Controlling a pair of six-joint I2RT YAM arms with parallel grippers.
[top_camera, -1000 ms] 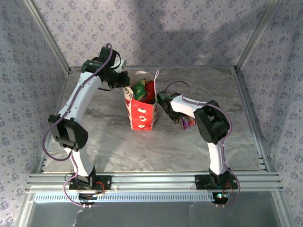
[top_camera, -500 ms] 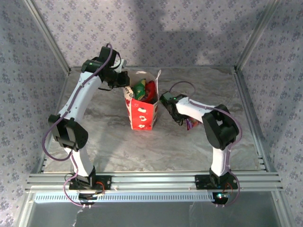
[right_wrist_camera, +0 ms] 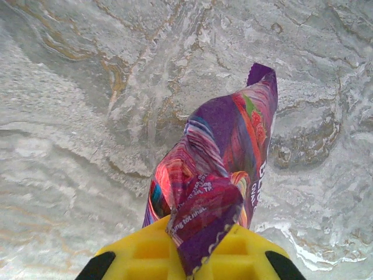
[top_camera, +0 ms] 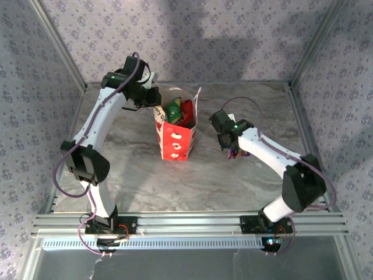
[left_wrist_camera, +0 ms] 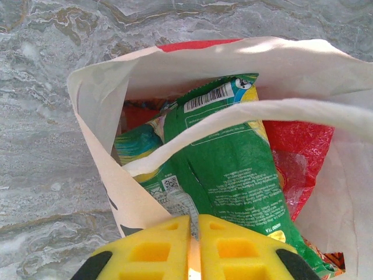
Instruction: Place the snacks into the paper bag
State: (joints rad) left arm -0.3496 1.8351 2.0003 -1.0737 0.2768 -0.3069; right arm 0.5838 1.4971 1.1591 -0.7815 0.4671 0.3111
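You are near the end. The paper bag stands upright in the middle of the table. Inside it you can see a green packet and a red packet; other colours are tucked beneath them, too hidden to count. Your left end effector is pinched together at the bag's far left rim, apparently on the paper. Your right end effector is clamped on the purple-pink packet, over the table to the right of the bag and apart from it. That packet looks like the last one to go in.
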